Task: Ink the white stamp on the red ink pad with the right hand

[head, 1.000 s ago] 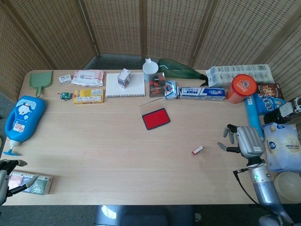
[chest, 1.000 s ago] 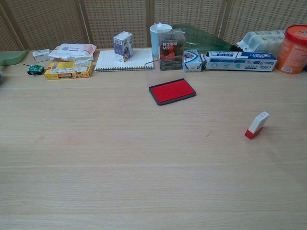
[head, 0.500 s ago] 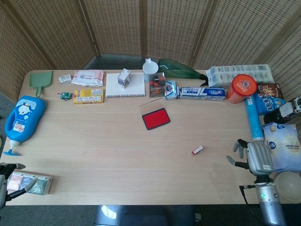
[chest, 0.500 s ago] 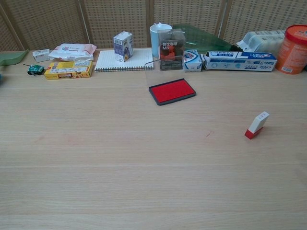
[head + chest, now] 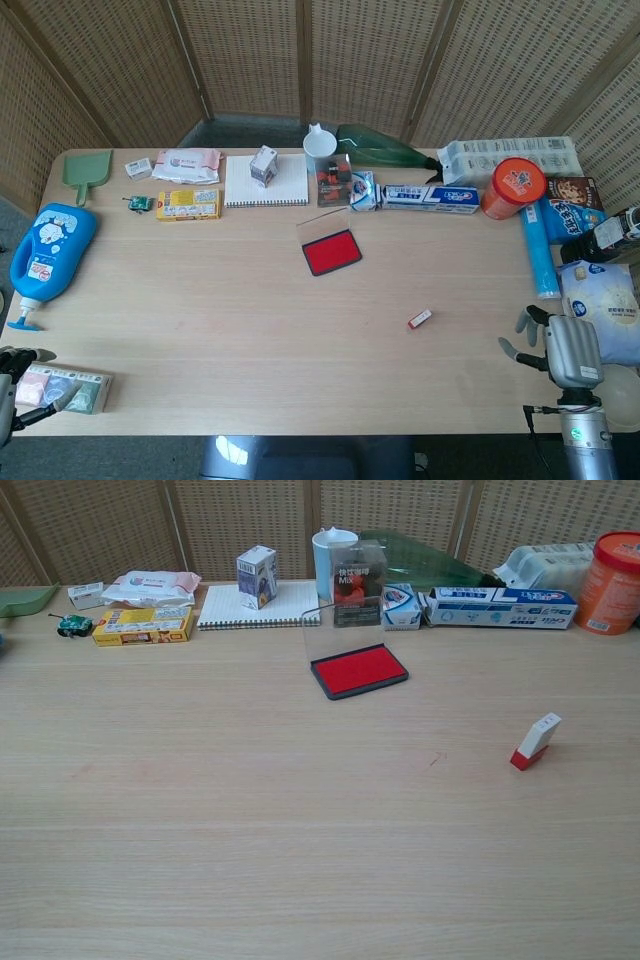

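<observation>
The white stamp with a red base lies on the table right of centre, tilted on its side; it also shows in the chest view as the stamp. The red ink pad sits open near the table's middle, its clear lid raised behind it, seen too as the ink pad. My right hand hovers at the table's front right corner, well right of the stamp, fingers apart and holding nothing. My left hand shows only partly at the front left edge; its fingers are in view.
A blue bottle lies at the left. A notepad, white cup, boxes and a toothpaste box line the back. An orange tub, blue tube and bags crowd the right edge. A small packet lies by the left hand.
My right hand has drawn back toward the front right corner, away from the stamp. The left hand has slipped slightly further down. Stamp and ink pad have not moved.
</observation>
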{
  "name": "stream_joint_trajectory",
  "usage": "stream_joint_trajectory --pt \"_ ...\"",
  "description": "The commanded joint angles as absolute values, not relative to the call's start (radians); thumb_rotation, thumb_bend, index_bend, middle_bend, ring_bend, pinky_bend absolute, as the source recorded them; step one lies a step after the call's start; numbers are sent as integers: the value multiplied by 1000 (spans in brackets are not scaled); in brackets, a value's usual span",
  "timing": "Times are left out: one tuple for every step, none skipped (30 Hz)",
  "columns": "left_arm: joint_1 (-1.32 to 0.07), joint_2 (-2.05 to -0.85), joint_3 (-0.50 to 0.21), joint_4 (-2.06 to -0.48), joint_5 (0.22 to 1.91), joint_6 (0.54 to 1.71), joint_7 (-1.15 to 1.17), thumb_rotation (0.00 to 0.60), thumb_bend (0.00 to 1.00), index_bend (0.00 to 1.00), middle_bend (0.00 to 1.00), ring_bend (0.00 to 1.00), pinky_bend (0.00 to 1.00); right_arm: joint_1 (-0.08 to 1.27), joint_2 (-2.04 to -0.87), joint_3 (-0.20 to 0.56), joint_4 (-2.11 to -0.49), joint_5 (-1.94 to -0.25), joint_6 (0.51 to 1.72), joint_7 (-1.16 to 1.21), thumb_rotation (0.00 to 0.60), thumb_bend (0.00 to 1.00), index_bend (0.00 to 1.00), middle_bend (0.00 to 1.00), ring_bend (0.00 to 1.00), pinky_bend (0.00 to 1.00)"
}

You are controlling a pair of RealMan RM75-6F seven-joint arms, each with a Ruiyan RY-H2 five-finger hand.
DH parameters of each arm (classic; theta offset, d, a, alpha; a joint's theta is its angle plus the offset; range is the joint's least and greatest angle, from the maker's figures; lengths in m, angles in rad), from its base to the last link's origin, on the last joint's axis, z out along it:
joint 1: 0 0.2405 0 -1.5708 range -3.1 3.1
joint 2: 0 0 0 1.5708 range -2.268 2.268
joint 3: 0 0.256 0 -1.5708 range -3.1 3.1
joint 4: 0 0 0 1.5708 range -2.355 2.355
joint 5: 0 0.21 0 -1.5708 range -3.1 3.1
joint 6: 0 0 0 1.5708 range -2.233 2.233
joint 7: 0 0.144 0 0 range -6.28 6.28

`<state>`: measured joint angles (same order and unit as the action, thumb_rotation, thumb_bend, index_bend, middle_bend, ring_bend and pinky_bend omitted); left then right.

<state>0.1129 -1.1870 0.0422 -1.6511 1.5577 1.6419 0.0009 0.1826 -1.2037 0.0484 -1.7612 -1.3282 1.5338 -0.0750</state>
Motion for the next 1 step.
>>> stream_joint_trajectory --pt "110 -1184 40 -1656 1554 1635 5 188 115 369 401 289 182 178 -1205 54 -1758 -1331 1530 -72 527 219 621 745 804 771"
